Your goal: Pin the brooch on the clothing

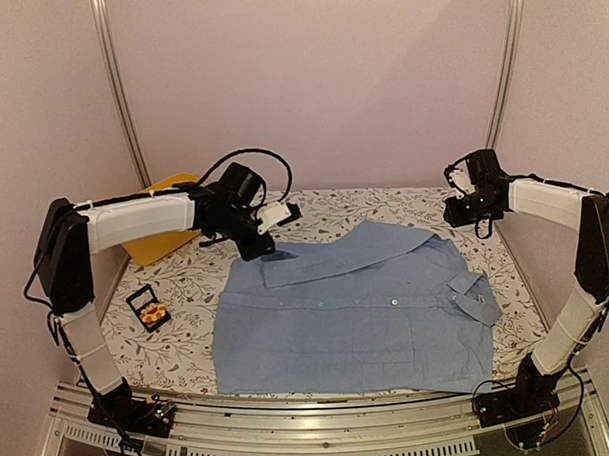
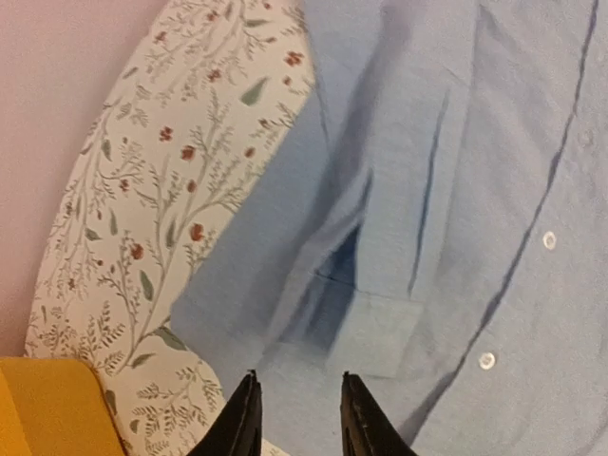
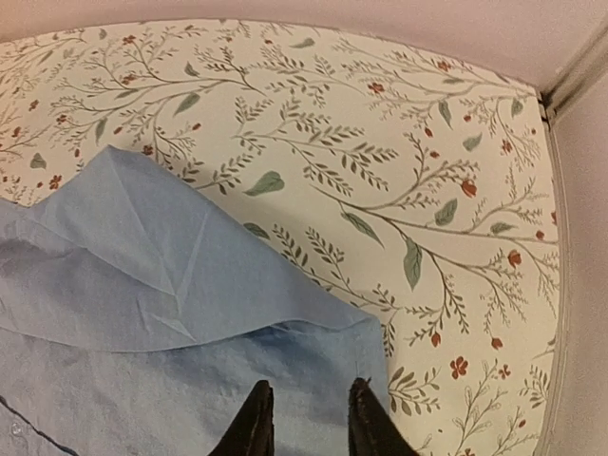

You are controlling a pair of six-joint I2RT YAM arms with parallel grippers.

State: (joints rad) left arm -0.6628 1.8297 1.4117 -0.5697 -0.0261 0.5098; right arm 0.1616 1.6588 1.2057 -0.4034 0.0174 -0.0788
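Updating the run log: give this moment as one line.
light blue denim shirt: spread flat | left tool: open, empty | right tool: open, empty | orange-yellow flower brooch: in small black box, unpinned

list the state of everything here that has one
shirt, spread flat on the table, buttoned up
brooch, lying in the open black box, not pinned
left pincer, open, empty, over a sleeve
right pincer, open, empty, over the shirt's edge

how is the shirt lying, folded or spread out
Spread out, front up: the shirt shows its button row, chest pocket and collar.
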